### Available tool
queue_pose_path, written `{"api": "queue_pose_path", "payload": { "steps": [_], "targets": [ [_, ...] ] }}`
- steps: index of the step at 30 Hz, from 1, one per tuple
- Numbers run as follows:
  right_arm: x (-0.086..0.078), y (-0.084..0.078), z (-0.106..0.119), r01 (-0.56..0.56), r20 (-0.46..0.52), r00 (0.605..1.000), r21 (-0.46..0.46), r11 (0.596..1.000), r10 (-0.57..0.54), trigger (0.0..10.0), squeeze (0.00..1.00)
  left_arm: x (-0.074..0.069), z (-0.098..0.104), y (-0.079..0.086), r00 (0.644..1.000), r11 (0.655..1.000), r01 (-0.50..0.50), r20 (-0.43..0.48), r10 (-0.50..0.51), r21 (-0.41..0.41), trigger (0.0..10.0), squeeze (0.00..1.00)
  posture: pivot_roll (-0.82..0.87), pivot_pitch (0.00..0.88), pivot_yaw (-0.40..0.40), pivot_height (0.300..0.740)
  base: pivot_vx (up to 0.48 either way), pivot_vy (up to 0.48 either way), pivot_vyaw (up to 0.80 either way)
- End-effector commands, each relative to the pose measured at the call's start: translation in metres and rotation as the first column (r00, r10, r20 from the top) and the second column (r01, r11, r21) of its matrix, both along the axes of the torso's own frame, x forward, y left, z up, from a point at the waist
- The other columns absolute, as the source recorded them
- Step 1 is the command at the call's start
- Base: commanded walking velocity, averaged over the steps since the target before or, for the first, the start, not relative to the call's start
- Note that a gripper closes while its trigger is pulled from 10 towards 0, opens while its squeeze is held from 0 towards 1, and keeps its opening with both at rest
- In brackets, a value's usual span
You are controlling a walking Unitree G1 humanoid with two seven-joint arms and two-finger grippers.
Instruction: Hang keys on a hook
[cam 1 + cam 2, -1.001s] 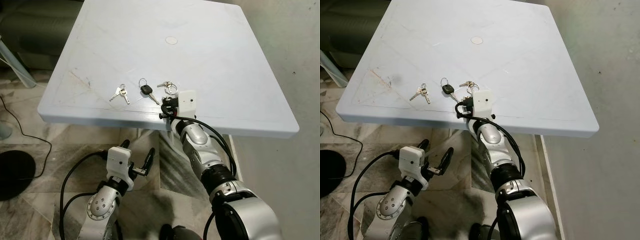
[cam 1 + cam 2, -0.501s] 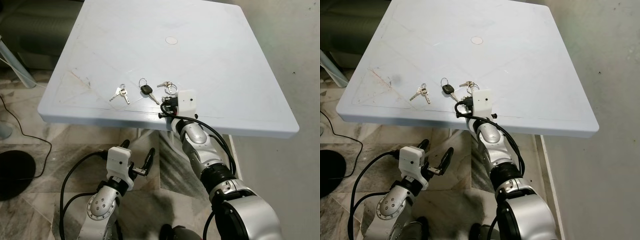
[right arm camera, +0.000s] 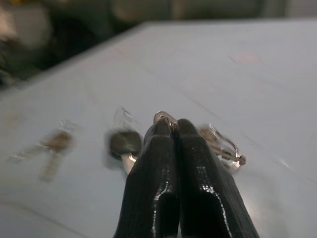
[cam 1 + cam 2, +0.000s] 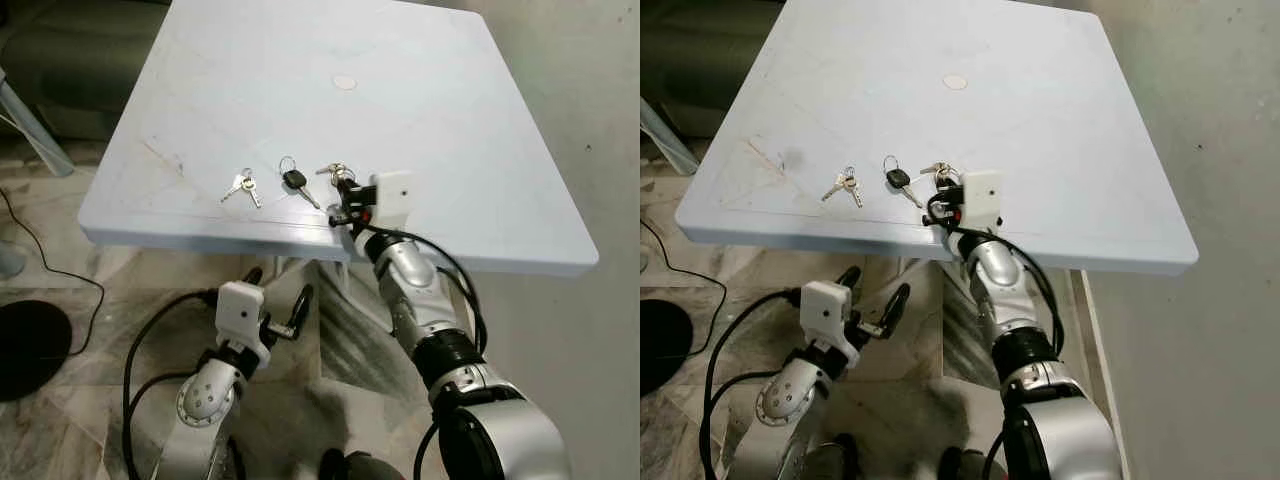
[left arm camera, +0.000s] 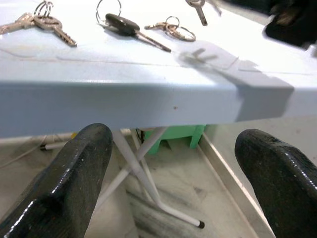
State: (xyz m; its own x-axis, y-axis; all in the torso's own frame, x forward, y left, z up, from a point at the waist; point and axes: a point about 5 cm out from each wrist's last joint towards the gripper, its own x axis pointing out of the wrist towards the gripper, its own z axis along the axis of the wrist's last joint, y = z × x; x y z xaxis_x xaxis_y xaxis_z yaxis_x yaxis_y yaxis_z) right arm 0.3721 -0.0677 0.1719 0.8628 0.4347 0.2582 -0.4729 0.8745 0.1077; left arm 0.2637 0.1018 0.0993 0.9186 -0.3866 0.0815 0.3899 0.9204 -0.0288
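right gripper [image 3: 168, 130] pinched on a key bunch [image 4: 336, 176] above pale blue table [image 4: 470, 140], marble floor [image 4: 90, 400] below

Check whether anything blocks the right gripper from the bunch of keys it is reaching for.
Nothing visible does. The right gripper, fingers pressed together, already holds a silver key bunch above the pale blue plastic table; a ring shows at its fingertips.

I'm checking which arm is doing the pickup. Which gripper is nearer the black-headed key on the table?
Right. The right gripper is over the tabletop just beside the black-headed key, fingers pinched together. The left gripper hangs below the table edge, fingers open.
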Motion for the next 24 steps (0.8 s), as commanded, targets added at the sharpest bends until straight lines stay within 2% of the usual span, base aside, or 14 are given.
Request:
{"api": "queue_pose_path", "payload": {
  "steps": [1,2,3,4,5,6,13,17,18,22,24],
  "targets": [
    [-0.003,-0.005,-0.001,-0.031,0.018,0.999,0.029,0.999,0.031,10.0,0.0,-0.001,-0.007,0.0,1.0,1.0,-0.002,-0.031,0.001,-0.007,10.0,0.0,0.13,0.184,-0.107,0.74,0.0,0.0,0.0],
    [-0.005,-0.015,-0.002,-0.012,0.008,1.0,0.081,0.997,0.012,10.0,0.0,0.002,-0.004,0.0,1.0,1.0,-0.001,-0.02,0.001,-0.017,10.0,0.0,0.12,0.178,-0.105,0.74,0.0,0.0,0.0],
    [-0.005,-0.018,-0.003,-0.006,0.007,1.0,0.095,0.995,0.005,10.0,0.0,0.003,-0.003,0.0,1.0,1.0,-0.001,-0.017,0.001,-0.02,10.0,0.0,0.12,0.178,-0.105,0.74,0.0,0.0,0.0],
    [-0.01,-0.026,-0.007,0.015,0.03,0.999,0.061,0.998,-0.017,10.0,0.0,0.005,-0.002,0.0,1.0,1.0,-0.001,-0.01,0.001,-0.023,10.0,0.0,0.11,0.17,-0.102,0.74,0.0,0.0,0.0],
    [-0.01,-0.026,-0.007,0.015,0.03,0.999,0.061,0.998,-0.017,10.0,0.0,0.005,-0.002,0.0,1.0,1.0,-0.001,-0.01,0.001,-0.023,10.0,0.0,0.11,0.17,-0.102,0.74,0.0,0.0,0.0],
    [-0.013,-0.033,-0.012,0.023,0.025,0.999,0.045,0.999,-0.024,10.0,0.0,0.007,-0.001,0.0,1.0,1.0,-0.006,-0.005,0.006,-0.025,10.0,0.0,0.1,0.164,-0.101,0.74,0.0,0.0,0.0],
    [-0.03,-0.06,-0.021,0.09,0.041,0.995,0.034,0.995,-0.091,10.0,0.0,0.011,0.007,0.002,0.999,0.998,-0.033,0.03,0.035,-0.053,10.0,0.0,0.08,0.15,-0.098,0.74,0.0,0.0,0.0],
    [-0.038,-0.079,-0.022,0.193,0.046,0.98,0.018,0.981,-0.193,10.0,0.0,0.014,0.015,0.015,0.994,0.994,-0.086,0.062,0.09,-0.065,10.0,0.0,0.07,0.133,-0.089,0.74,0.0,0.0,0.0],
    [-0.038,-0.079,-0.022,0.193,0.046,0.98,0.018,0.981,-0.193,10.0,0.0,0.014,0.015,0.015,0.994,0.994,-0.086,0.062,0.09,-0.065,10.0,0.0,0.07,0.133,-0.089,0.74,0.0,0.0,0.0],
    [-0.039,-0.091,-0.021,0.243,0.035,0.969,0.017,0.97,-0.243,10.0,0.0,0.025,0.02,0.03,0.988,0.988,-0.134,0.072,0.139,-0.075,10.0,0.0,0.06,0.116,-0.079,0.74,0.0,0.0,0.0],
    [-0.038,-0.095,-0.021,0.274,0.023,0.962,0.001,0.962,-0.274,10.0,0.0,0.03,0.022,0.037,0.984,0.987,-0.153,0.082,0.157,-0.052,10.0,0.0,0.06,0.111,-0.074,0.74,0.0,0.0,0.0]
  ]
}}
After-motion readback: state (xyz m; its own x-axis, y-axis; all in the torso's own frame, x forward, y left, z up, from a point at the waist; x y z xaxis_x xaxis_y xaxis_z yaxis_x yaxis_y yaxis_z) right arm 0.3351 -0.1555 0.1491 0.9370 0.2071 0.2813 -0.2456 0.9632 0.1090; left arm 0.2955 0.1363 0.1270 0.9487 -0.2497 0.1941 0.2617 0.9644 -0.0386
